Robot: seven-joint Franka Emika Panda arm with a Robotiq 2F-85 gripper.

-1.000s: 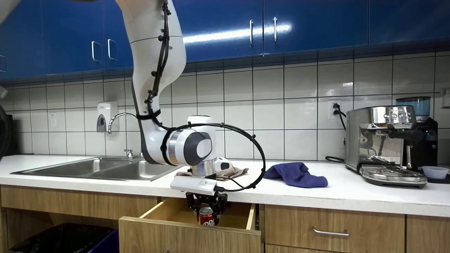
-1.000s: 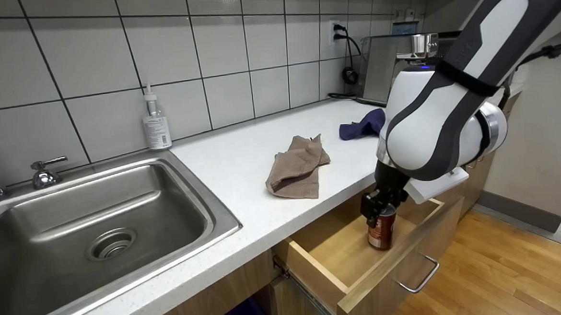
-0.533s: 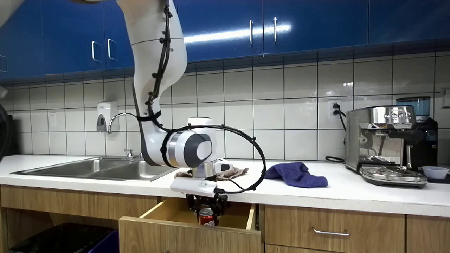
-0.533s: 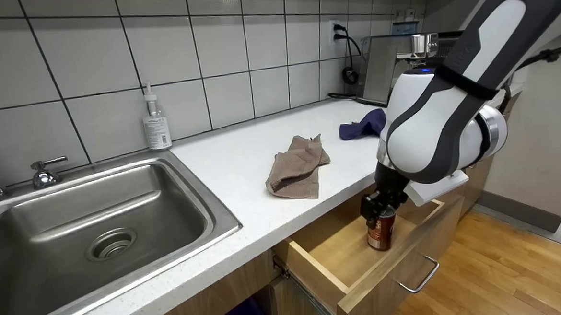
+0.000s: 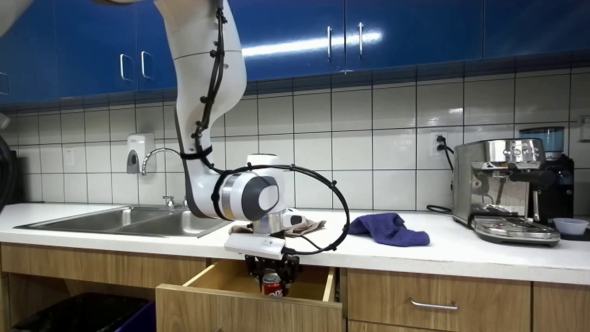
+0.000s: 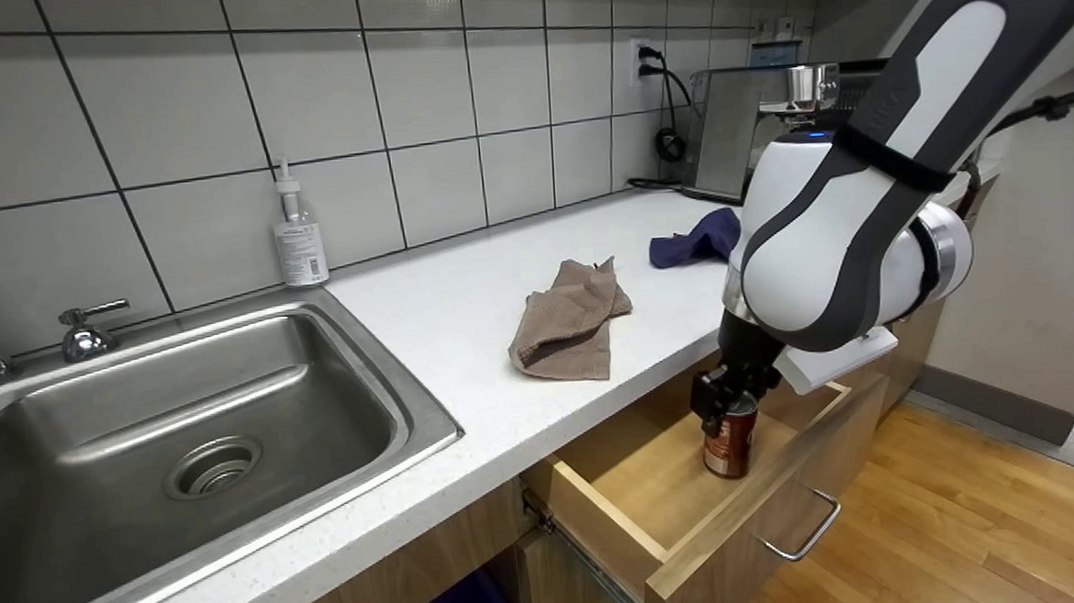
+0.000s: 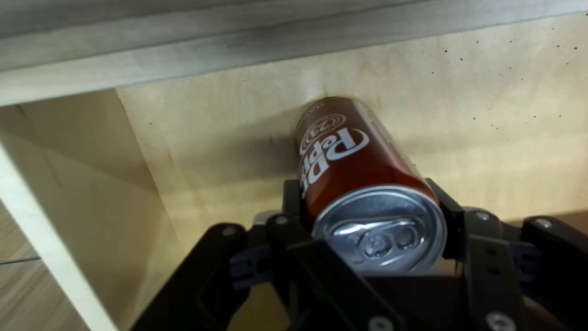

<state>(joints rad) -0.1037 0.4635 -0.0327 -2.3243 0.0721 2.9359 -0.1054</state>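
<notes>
A dark red soda can (image 7: 340,151) with white lettering and a silver lid stands inside the pulled-out wooden drawer (image 6: 666,488). My gripper (image 7: 367,202) is shut on the can, one black finger against each side just below the lid. In an exterior view the gripper (image 6: 727,411) points down over the can (image 6: 728,448), whose base is at or very near the drawer floor; whether it bears weight there I cannot tell. The drawer front hides the can's lower part in an exterior view, where its top (image 5: 272,279) shows between the fingers.
Just above and behind the drawer runs the white counter's edge (image 6: 544,439). On the counter lie a brown cloth (image 6: 570,323) and a purple cloth (image 5: 389,229). A steel sink (image 6: 205,448) and an espresso machine (image 5: 504,189) flank them. The drawer front carries a metal handle (image 6: 806,531).
Gripper and can have sunk slightly, so the drawer front covers a bit more of the can's lettering. The grip and the drawer look the same.
</notes>
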